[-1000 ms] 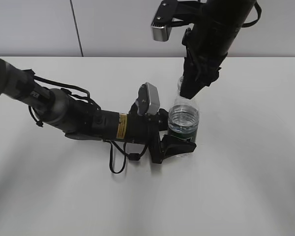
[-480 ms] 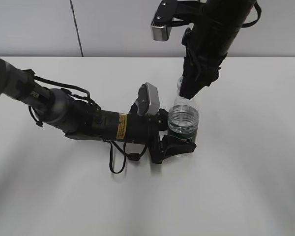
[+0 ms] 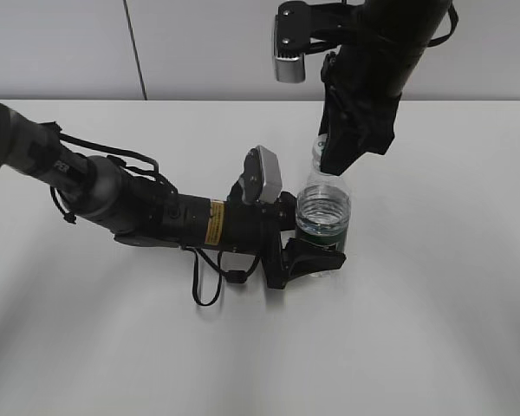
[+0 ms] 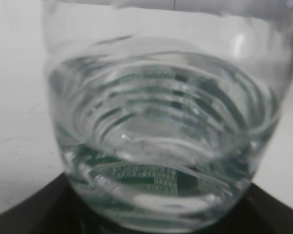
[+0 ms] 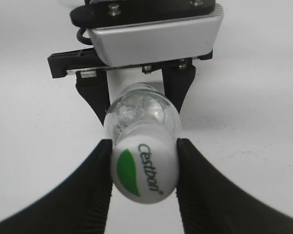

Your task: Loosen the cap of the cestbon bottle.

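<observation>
The cestbon bottle [image 3: 322,217] stood upright on the white surface [image 3: 433,303], near its middle. The left gripper [image 3: 310,251] came in low from the side, and its jaws were closed around the lower body of the bottle at the green label. This hold probably served to keep the bottle from turning while the top is twisted. The right gripper [image 5: 143,146] came down from above. Its jaws were about half open, one on each side of the cap [image 5: 144,168], touching it, so they appeared to grip the cap for the twist.

In the exterior view the cap was partly hidden behind the right arm, and only a small part of the neck showed. The right wrist view showed it clearly: a white cap with a green leaf mark and the brand name, between the two black fingers [image 5: 95,170]. The left wrist view showed the ribbed clear wall and the water, very close and blurred. Whether the cap was already loose, I could not tell.
</observation>
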Tool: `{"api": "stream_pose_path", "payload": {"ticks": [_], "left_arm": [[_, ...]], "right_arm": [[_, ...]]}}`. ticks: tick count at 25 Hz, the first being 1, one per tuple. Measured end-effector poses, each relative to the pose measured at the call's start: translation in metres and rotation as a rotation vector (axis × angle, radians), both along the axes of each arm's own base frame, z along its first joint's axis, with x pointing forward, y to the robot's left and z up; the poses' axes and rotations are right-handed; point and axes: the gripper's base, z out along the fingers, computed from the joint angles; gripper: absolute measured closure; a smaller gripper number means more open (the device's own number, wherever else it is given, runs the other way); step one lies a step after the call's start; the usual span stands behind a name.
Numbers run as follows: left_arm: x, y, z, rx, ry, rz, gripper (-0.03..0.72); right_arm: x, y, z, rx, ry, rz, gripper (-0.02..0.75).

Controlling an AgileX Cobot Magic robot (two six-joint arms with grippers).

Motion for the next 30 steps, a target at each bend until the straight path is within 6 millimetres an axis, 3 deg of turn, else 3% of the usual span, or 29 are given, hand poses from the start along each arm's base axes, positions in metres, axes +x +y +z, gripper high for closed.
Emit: {"api": "stream_pose_path", "payload": {"ticks": [15,24,30], "left_arm": [[0.0,0.0,0.0,-0.002,0.0,-0.005,0.164],[-0.001,-0.001,0.0,0.0,-0.001,-0.01,0.164],[-0.001,-0.001,0.0,0.0,-0.001,-0.01,0.164]], "right_arm": [[-0.001,-0.001,0.002,-0.002,-0.019,0.058,0.432],[-0.006,-0.001,0.019,0.043,-0.068,0.068,0.441],[-0.005,-0.001,0.021,0.056,-0.049,-0.074,0.442]]}}
